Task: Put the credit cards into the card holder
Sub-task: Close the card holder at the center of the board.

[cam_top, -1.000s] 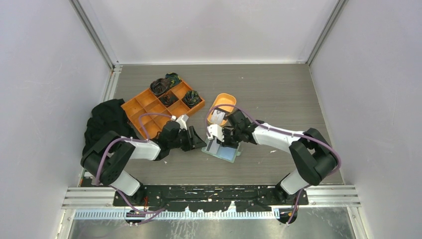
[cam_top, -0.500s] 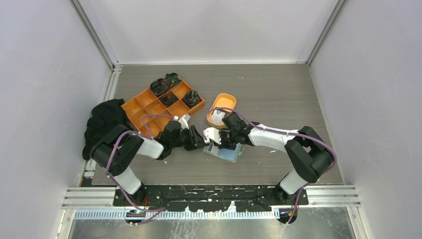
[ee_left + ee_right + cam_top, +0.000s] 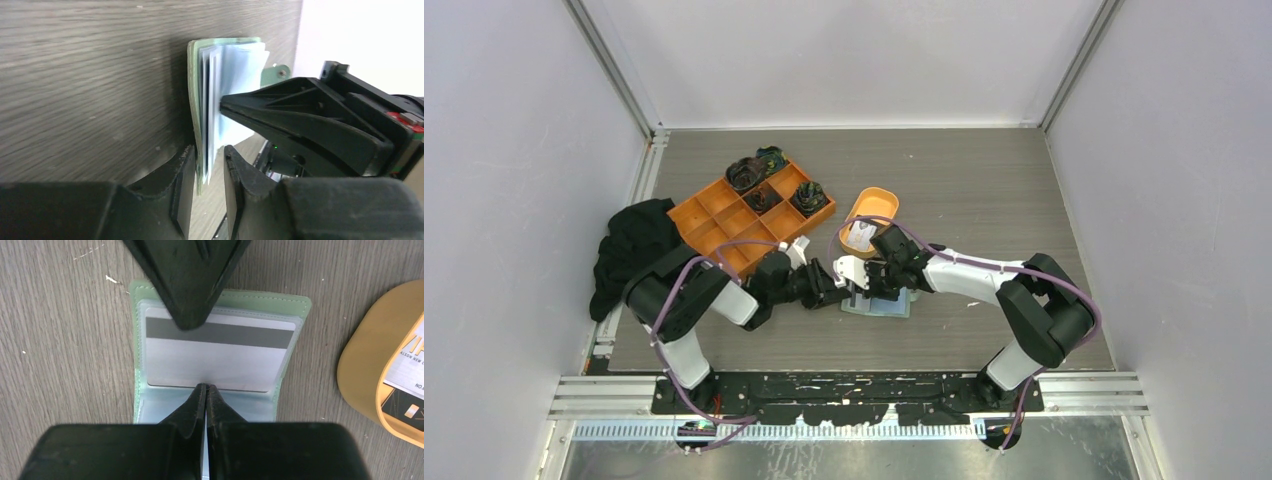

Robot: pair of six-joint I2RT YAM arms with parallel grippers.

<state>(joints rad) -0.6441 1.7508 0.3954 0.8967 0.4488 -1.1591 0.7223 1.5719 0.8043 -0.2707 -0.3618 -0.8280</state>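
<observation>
The card holder (image 3: 292, 304) lies open on the bench with a striped credit card (image 3: 215, 357) across its upper pocket; I cannot tell whether it is fully seated. The right hand (image 3: 204, 386), fingers pressed together, noses the card's edge. The left hand (image 3: 207, 152) is closing on the holder's opposite edge. An overhard push may buckle the card or ride it over the sleeve, and a weak pinch lets the holder skid.
</observation>
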